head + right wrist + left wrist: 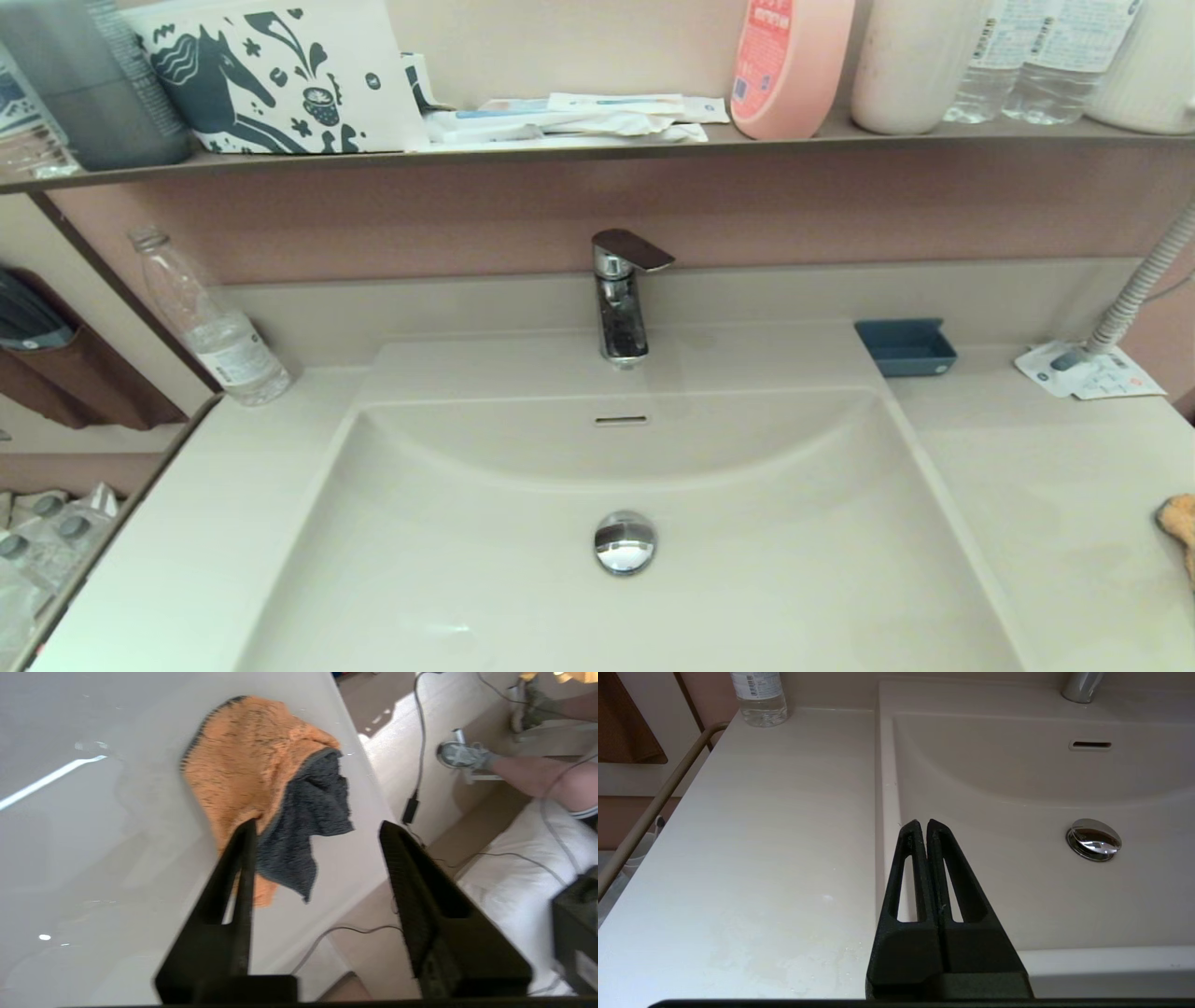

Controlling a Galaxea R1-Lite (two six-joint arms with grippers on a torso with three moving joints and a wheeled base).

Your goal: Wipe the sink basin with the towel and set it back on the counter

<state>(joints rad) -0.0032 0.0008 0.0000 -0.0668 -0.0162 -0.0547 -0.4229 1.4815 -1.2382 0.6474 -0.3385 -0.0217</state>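
Note:
The beige sink basin [523, 579] fills the middle of the head view, with its chrome drain plug [625, 541], overflow slot [621, 420] and faucet [621, 299]. The orange towel [252, 765], with a dark grey flap folded over, lies crumpled on the counter [93, 835] near its outer edge; only a corner of the towel [1179, 523] shows in the head view, at the far right. My right gripper [317, 828] hovers open above the towel's near end, holding nothing. My left gripper [922, 823] is shut and empty over the basin's left rim [887, 812]. Neither arm shows in the head view.
A clear plastic bottle [210, 322] stands on the counter's back left. A blue soap tray [906, 347] and a white printed leaflet [1088, 373] lie at the back right, with a corrugated hose [1144, 280] above. The brown shelf [597, 149] bears bottles and packets. Floor cables [420, 765] lie beyond the counter edge.

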